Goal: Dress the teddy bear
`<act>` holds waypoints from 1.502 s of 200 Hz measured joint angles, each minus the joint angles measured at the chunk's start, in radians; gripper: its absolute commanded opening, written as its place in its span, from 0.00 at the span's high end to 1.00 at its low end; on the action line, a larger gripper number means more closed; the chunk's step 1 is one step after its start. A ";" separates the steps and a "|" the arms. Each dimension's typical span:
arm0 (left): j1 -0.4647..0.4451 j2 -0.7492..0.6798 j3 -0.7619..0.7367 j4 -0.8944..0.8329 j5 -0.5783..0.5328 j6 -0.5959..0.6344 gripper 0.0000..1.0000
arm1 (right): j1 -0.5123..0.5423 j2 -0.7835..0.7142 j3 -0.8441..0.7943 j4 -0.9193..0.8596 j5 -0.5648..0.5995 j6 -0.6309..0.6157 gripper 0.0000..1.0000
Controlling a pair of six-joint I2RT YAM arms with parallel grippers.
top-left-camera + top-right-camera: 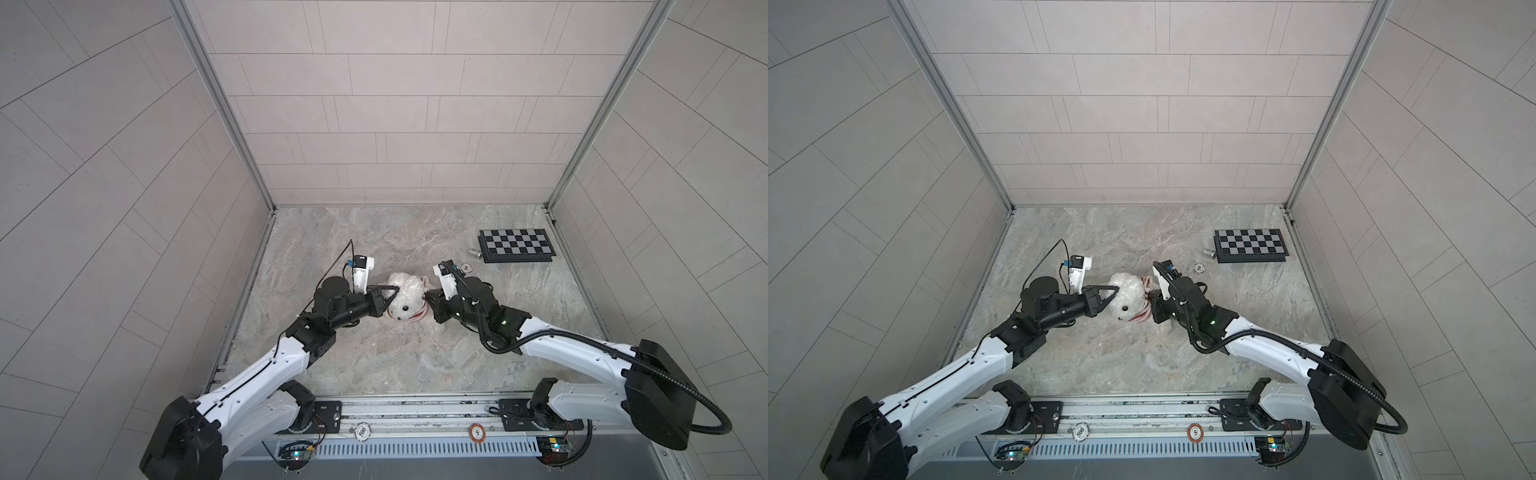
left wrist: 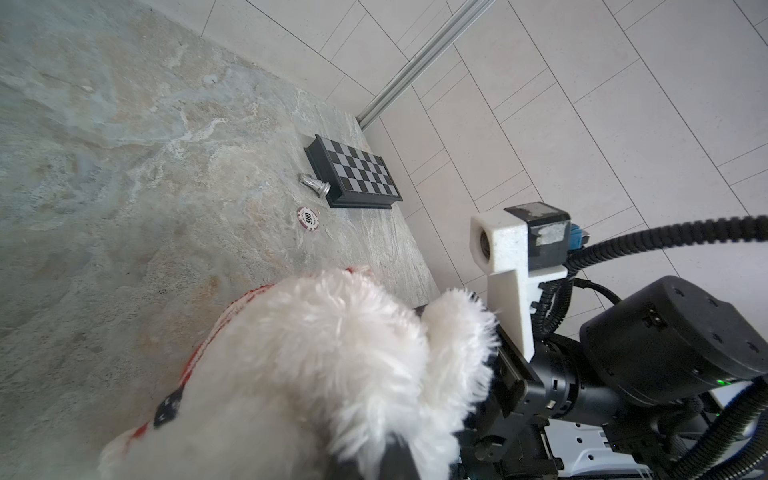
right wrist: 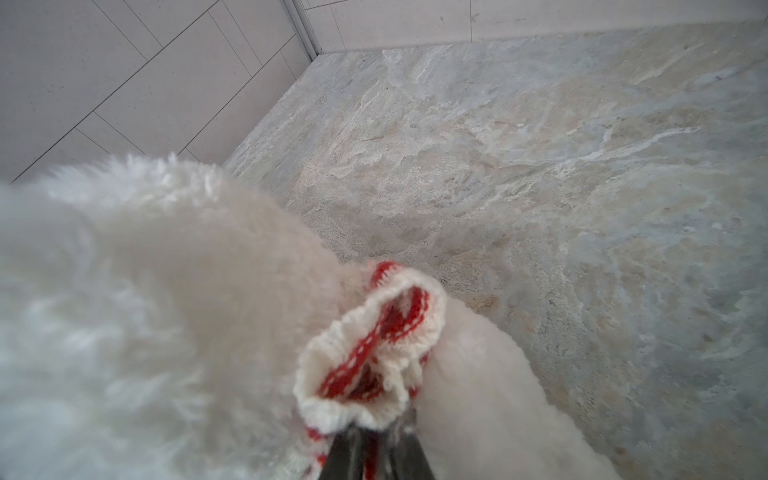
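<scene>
Halfway-ish I reckon: fluffy white plush teddy bear [image 1: 405, 297] sits well apart from the black checkered board [image 1: 515, 243], fur pinched in left end effector [image 1: 394, 291], right end effector [image 3: 378, 442] gripping the half-on red-and-white knit sweater [image 3: 365, 345], sleeve empty.

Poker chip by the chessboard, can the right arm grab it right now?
Probably not yet. The poker chip lies in the open near the right gripper, but that gripper is shut on the sweater by the teddy bear. It would likely have to let go first.
</scene>
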 measured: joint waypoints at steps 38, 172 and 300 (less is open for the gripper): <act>-0.002 0.006 -0.004 0.000 -0.001 0.000 1.00 | -0.003 0.043 0.002 0.021 -0.015 0.004 1.00; 0.104 -0.008 -0.036 -0.016 0.042 0.016 1.00 | -0.085 -0.311 -0.192 0.000 -0.010 0.002 1.00; 0.145 -0.054 -0.099 0.016 0.033 -0.021 1.00 | -0.114 -0.524 -0.341 -0.172 0.087 0.045 1.00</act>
